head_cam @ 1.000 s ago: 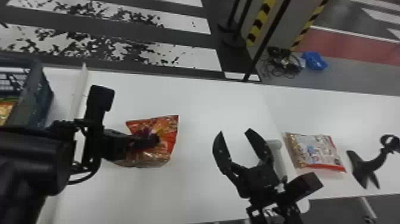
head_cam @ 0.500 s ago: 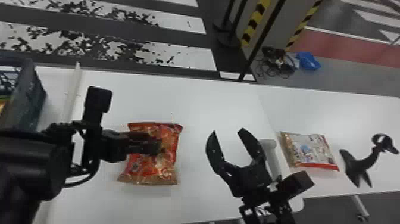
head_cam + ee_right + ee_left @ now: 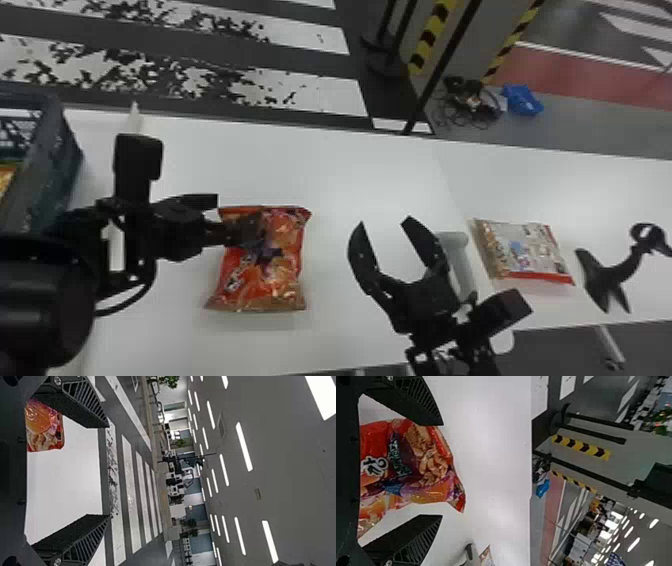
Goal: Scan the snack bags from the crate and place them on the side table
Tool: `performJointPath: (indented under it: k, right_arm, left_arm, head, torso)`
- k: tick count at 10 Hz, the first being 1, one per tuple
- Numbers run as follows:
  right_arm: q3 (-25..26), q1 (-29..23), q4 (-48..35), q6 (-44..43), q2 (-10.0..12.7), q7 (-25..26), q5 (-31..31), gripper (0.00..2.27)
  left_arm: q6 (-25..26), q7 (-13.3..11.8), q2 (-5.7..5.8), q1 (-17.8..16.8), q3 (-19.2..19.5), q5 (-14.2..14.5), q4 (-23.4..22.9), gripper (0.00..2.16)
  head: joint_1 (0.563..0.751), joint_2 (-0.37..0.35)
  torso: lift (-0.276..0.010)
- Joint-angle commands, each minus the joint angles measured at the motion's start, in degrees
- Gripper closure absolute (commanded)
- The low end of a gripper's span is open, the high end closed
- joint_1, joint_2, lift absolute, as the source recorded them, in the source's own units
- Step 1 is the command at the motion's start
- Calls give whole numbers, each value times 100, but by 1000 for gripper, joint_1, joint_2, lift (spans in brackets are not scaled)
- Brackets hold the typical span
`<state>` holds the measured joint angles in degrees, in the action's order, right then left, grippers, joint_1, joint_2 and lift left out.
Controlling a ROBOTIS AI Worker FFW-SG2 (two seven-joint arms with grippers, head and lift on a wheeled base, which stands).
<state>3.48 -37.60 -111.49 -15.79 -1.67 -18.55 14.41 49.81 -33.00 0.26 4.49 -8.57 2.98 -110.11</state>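
A red snack bag (image 3: 276,260) lies flat on the white table. At its left edge stands my left gripper (image 3: 235,215), open, one finger over the bag. In the left wrist view the bag (image 3: 415,463) shows between the spread fingers of my left gripper (image 3: 441,471). Right of the bag my right gripper (image 3: 387,227) is open with nothing held; in the right wrist view my right gripper (image 3: 109,471) has part of the red bag (image 3: 44,427) beyond its fingers. A second, pale bag with a red edge (image 3: 530,250) lies on the side table (image 3: 620,195).
The dark crate (image 3: 55,165) stands at the far left, with a bit of yellow packaging inside. A black scanner-like device on a stand (image 3: 607,272) is right of the pale bag. A white cylindrical object (image 3: 457,260) lies behind my right gripper.
The red bag, earlier bunched at my left gripper, now lies flat, and the left fingers have opened away from it. In the head view, the table and right arm have shifted slightly left.
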Motion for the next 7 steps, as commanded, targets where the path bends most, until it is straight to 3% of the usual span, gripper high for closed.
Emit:
performJointPath:
  k: [1, 3, 5, 7]
  right_arm:
    - [-23, -28, -48, 29, 0, -17, 0, 70]
    - [-49, -54, -189, 239, 0, -61, -9, 70]
    - [-58, -89, -444, 1048, 18, -96, 9, 66]
    - [-41, -98, -611, 1822, 35, -325, 264, 70]
  left_arm:
    - [-889, 4, -41, 421, 374, -8, -353, 36]
    - [-2330, 154, -41, 1045, 884, -34, -714, 36]
    - [-2945, 330, -41, 1396, 1525, -17, -889, 36]
    - [-3631, 540, -41, 1730, 1930, 10, -1065, 39]
  head:
    - [695, -253]
    - [695, -203]
    - [695, -105]
    - [695, 0]
  torso:
    - [-94]
    - [-94]
    - [-94]
    - [-94]
